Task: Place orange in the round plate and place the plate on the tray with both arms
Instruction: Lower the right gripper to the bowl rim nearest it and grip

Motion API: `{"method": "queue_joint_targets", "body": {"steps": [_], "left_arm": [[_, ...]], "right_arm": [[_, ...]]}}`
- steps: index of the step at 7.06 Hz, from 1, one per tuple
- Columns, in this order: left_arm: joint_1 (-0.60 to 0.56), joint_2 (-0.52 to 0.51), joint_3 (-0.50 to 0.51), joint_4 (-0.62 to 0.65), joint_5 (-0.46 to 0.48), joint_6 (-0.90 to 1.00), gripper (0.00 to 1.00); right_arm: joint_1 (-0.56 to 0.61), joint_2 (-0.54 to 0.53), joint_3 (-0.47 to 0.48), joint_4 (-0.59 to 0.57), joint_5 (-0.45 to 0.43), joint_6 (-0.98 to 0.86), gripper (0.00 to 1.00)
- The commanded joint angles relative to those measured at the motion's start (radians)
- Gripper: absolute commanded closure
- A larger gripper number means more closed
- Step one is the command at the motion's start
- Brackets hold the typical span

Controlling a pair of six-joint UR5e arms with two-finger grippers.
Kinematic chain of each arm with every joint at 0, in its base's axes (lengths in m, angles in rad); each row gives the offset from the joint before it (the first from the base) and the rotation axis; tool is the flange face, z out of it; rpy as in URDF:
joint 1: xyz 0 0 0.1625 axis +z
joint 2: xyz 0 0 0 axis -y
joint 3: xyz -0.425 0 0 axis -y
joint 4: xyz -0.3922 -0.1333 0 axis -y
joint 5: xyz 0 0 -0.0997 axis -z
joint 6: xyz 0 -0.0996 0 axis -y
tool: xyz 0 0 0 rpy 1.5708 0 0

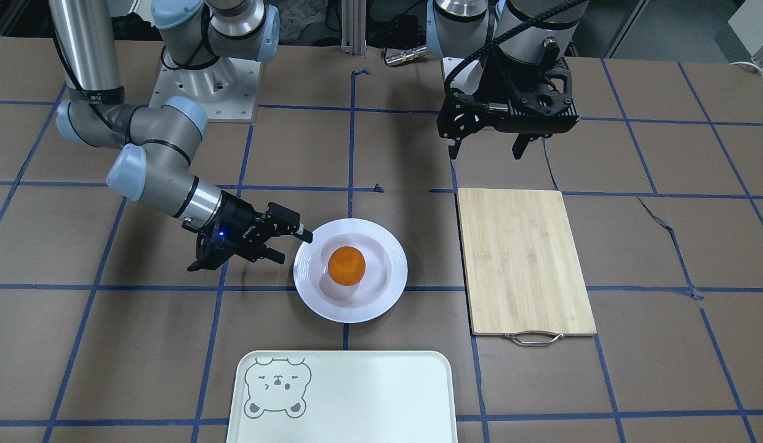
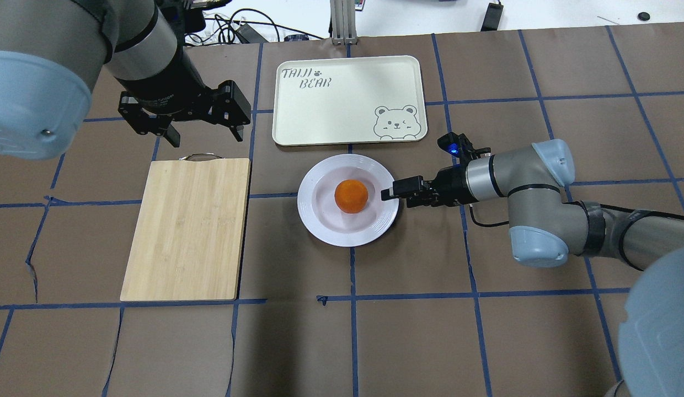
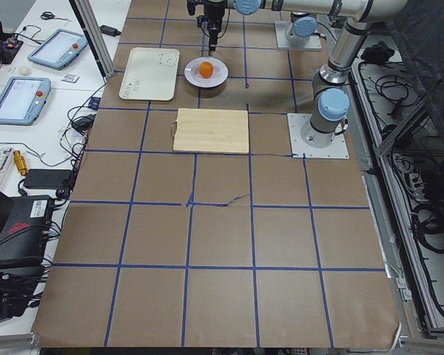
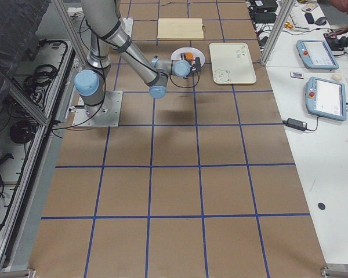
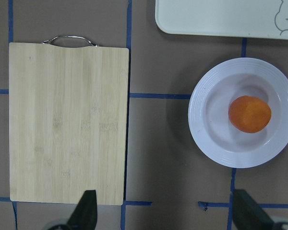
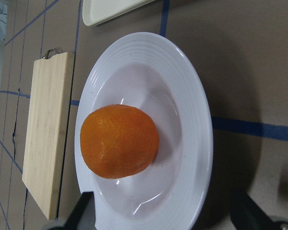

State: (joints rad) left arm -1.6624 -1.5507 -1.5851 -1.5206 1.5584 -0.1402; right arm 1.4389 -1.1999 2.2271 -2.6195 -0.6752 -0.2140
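Orange [image 1: 346,266], bright and dimpled, is sitting in the sunken centre of the glossy white plate [image 1: 357,314]. The right gripper [image 1: 293,246] is hovering at the plate's rim, fingers spread; the left gripper [image 1: 486,154] is hanging well apart from the plate, fingers likewise spread.

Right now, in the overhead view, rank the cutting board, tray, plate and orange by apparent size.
1. cutting board, barely ahead of the tray, which lies farther from the camera, so this is unsure
2. round plate
3. orange
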Motion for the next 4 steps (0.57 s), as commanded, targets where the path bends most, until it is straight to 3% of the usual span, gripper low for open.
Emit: {"method": "queue_joint_targets", "body": {"steps": [1, 4], "left_arm": [[0.003, 0.0, 0.002, -0.001, -0.003, 0.001, 0.0], [0.004, 0.0, 0.004, 0.0, -0.004, 0.001, 0.0]], "right_arm": [[0.0, 0.031, 0.005, -0.005, 0.003, -0.019, 0.04], [0.011, 0.045, 0.005, 0.004, 0.003, 0.022, 0.05]]}}
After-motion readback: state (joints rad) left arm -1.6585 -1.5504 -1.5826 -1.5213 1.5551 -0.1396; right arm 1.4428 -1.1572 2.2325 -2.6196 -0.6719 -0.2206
